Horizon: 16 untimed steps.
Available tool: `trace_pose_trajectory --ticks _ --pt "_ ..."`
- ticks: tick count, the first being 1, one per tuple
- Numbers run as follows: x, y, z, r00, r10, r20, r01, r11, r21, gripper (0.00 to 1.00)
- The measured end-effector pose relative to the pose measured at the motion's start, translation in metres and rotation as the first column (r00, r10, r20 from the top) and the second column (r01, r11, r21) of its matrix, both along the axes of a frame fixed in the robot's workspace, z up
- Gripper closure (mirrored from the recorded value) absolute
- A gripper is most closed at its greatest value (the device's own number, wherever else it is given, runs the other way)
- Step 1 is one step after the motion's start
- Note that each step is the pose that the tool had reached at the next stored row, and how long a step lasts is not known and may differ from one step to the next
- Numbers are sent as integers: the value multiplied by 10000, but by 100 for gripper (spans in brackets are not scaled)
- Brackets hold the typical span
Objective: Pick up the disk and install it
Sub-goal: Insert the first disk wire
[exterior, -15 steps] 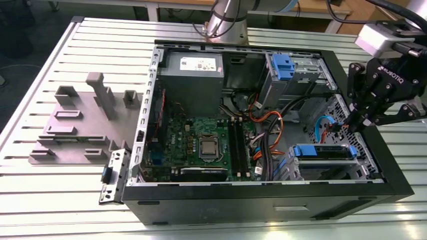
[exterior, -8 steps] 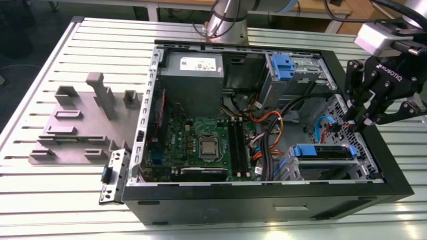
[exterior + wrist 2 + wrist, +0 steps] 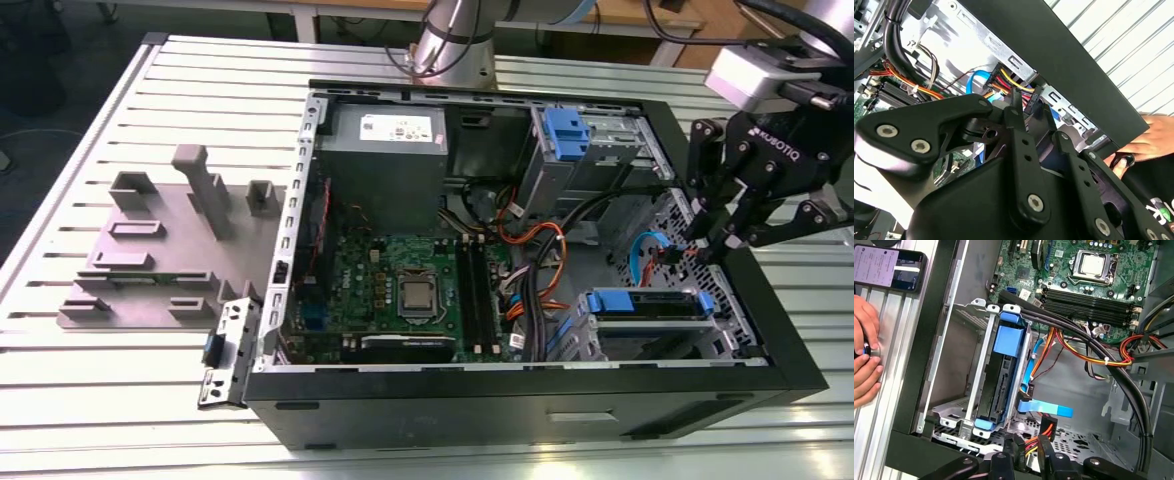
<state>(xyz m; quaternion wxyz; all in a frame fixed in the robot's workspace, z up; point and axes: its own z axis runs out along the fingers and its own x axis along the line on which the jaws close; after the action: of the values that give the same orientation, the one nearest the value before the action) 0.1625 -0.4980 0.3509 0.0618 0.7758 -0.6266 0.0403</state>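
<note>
Blue-framed disk sits in its bay; gripper nearby — grip unclear; first wrist view adds a hand.

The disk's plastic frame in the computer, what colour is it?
Blue, clearest in the first wrist view on the disk.

Disk seated in drive cage

The blue-framed disk sits on edge, slotted in the metal drive cage.
</note>
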Motion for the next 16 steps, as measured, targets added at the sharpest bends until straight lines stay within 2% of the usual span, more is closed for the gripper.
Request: trace_pose_trajectory --ticks 4,7,9,11,13,14,16 --pt "11 1 -1 10000 2 -15 -2 10000 -23 67" --pt "46 1 -1 9999 0 -130 -1 10000 -76 67" --pt "70 3 -1 9997 -1 -252 -3 9998 -194 67" --pt "91 9 -2 9990 -7 -456 -7 9995 -321 67" --pt "110 20 -6 9977 -11 -685 -16 9992 -393 67" --pt "116 32 -12 9971 -11 -758 -19 9992 -402 67" --pt "129 50 -27 9966 -11 -828 -23 9992 -401 67"
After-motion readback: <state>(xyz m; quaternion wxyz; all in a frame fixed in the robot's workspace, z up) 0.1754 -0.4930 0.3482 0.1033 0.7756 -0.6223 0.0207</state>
